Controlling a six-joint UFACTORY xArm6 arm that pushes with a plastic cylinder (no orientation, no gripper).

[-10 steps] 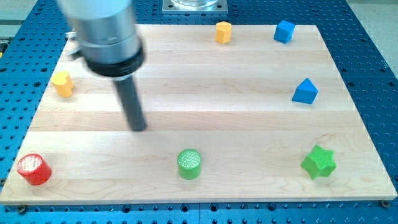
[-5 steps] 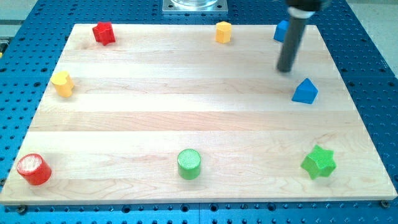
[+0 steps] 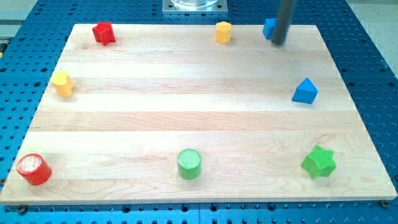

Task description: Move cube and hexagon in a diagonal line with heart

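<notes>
The blue cube (image 3: 268, 28) sits near the board's top edge at the view's upper right, partly hidden by my rod. My tip (image 3: 279, 43) is down against the cube's right side. The yellow hexagon (image 3: 223, 31) stands to the cube's left along the top edge. The yellow heart (image 3: 62, 83) lies near the left edge, well away from my tip.
A red star (image 3: 103, 32) is at the top left, a red cylinder (image 3: 33, 169) at the bottom left, a green cylinder (image 3: 189, 163) at the bottom middle, a green star (image 3: 318, 162) at the bottom right and a blue triangular block (image 3: 305, 91) at the right.
My rod has swept from the left half of the board to the upper right, then up to the blue cube's right side. The cube has shifted a little to the left.
</notes>
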